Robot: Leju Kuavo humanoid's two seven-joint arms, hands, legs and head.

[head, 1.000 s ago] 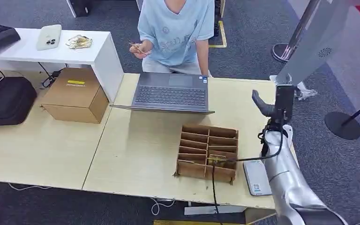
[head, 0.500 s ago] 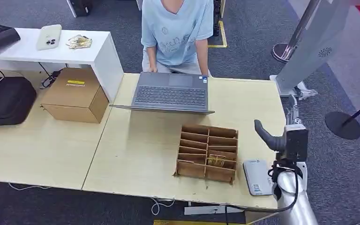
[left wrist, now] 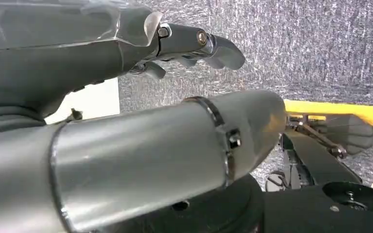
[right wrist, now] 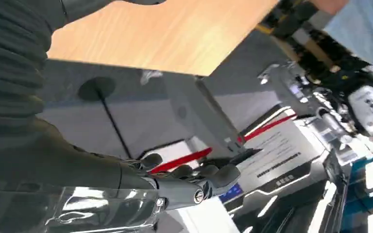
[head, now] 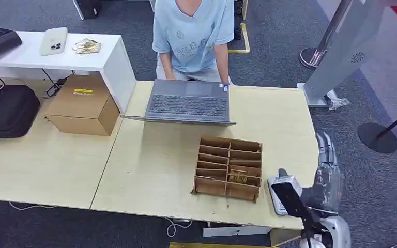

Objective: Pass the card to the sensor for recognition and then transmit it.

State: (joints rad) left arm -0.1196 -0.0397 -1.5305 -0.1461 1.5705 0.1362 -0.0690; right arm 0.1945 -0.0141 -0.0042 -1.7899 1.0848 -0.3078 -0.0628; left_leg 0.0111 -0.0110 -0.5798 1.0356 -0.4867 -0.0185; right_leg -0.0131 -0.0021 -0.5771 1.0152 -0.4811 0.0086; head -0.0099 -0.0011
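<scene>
– Left hand (left wrist: 126,43) first: what is it doing?
– In its wrist view it hangs over grey carpet, fingers (left wrist: 213,43) reaching out with the tips a little bent and nothing in them.
– And the head view, from the left edge?
– A black bag (head: 5,111) lies at the far left on the pale wooden table (head: 155,165). Above it in the frame stands a white side table (head: 108,57) with a phone (head: 54,40) on top. Just below that is a closed cardboard box (head: 82,103).
– The centre?
– An open laptop (head: 188,103) sits at the table's far edge, and a person (head: 194,31) in a light blue shirt sits behind it at top centre, arms down towards it.
– Where is the card?
– Right of centre lies a divided cardboard tray (head: 212,187). A small yellowish item, which I take to be the card (head: 238,176), lies in a compartment of its right column, one row back from the near wall. I cannot make out any detail on it.
– The sensor?
– The sensor (head: 276,204), a flat pale device, lies just right of the tray at the table's near edge, partly under the right hand's dark thumb in the picture.
– So the right hand (head: 326,181)?
– Lower right, beside the table's corner, fingers straight and pointing up the frame, thumb spread wide, holding nothing. Its wrist view agrees.
– Further right?
– A white pillar (head: 341,51) slants across the upper right, with a round black stanchion base (head: 377,137) on the carpet below it.
</scene>
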